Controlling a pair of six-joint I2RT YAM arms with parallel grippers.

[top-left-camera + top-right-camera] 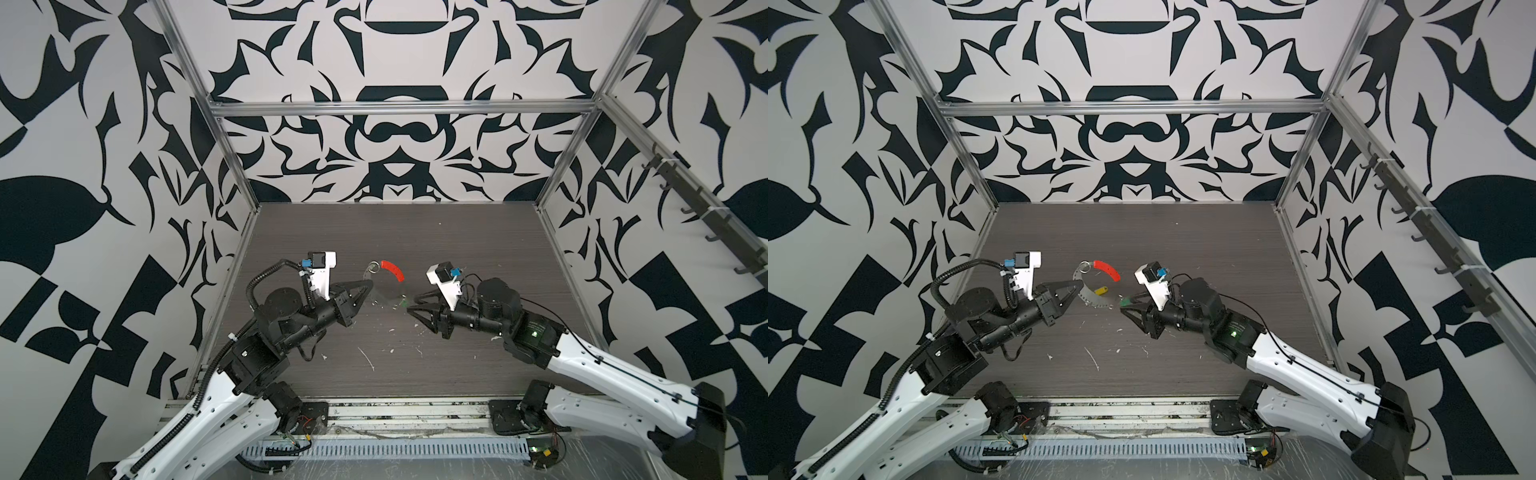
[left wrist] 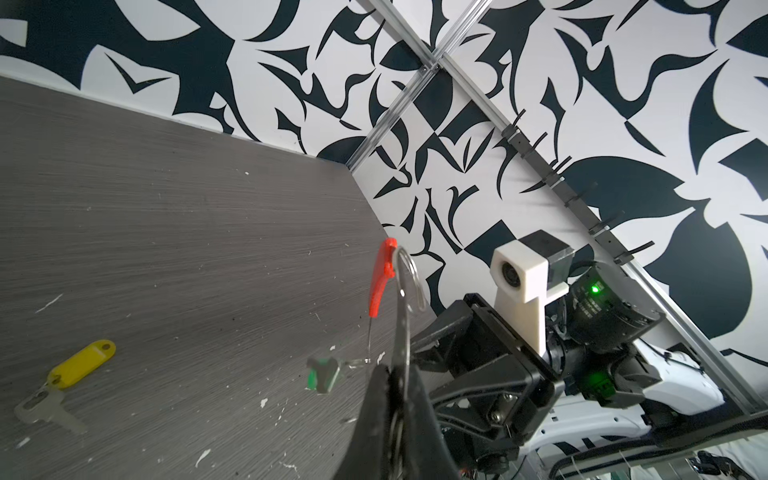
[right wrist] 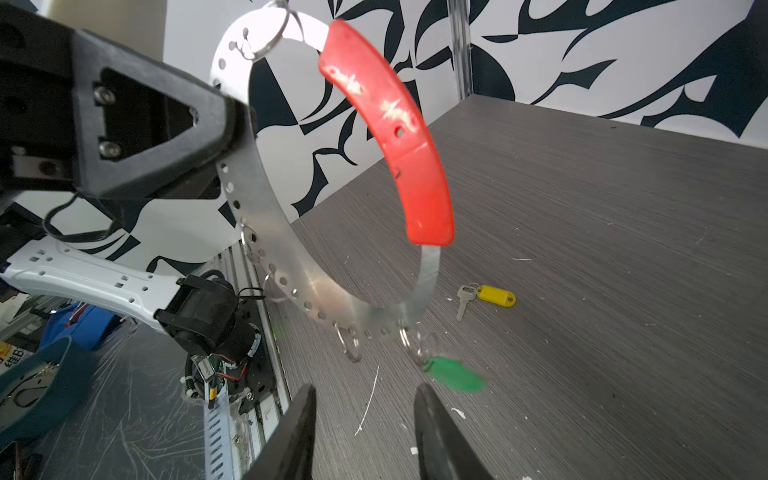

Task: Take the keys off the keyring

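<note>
Plainly, my left claw (image 3: 235,122) clamped the stiff perforated silver keyring band (image 3: 266,232) aloft while my right claw (image 3: 365,390), half open and empty, faced its dangling green plastic key tag (image 3: 455,374), light I judged, best pinched across its flat faces.
</note>
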